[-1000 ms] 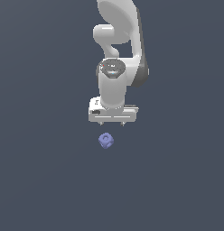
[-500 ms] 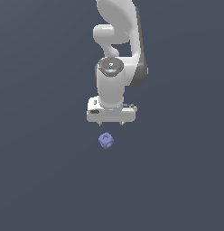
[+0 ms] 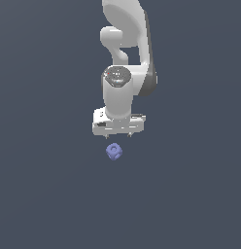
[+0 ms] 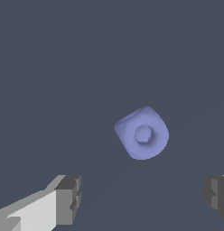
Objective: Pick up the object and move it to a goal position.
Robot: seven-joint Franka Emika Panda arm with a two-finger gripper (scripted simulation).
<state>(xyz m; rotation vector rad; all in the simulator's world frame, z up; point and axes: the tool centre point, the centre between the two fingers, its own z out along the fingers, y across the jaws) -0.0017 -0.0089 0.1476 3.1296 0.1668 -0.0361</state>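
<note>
The object, a small periwinkle-blue rounded block [image 3: 114, 151] with round holes in its faces, lies on the dark grey floor. In the wrist view the block [image 4: 142, 133] shows beyond the fingertips, apart from them. My white gripper [image 3: 118, 135] hangs just above and slightly behind the block, pointing down. It is open and empty, its fingers [image 4: 68, 199] spread much wider than the block. Nothing touches the block.
The white arm [image 3: 126, 53] rises behind the gripper toward the top of the exterior view. The floor [image 3: 44, 185] is a plain dark grey surface.
The gripper has shifted slightly toward the exterior view's left and a little lower. The block has not moved.
</note>
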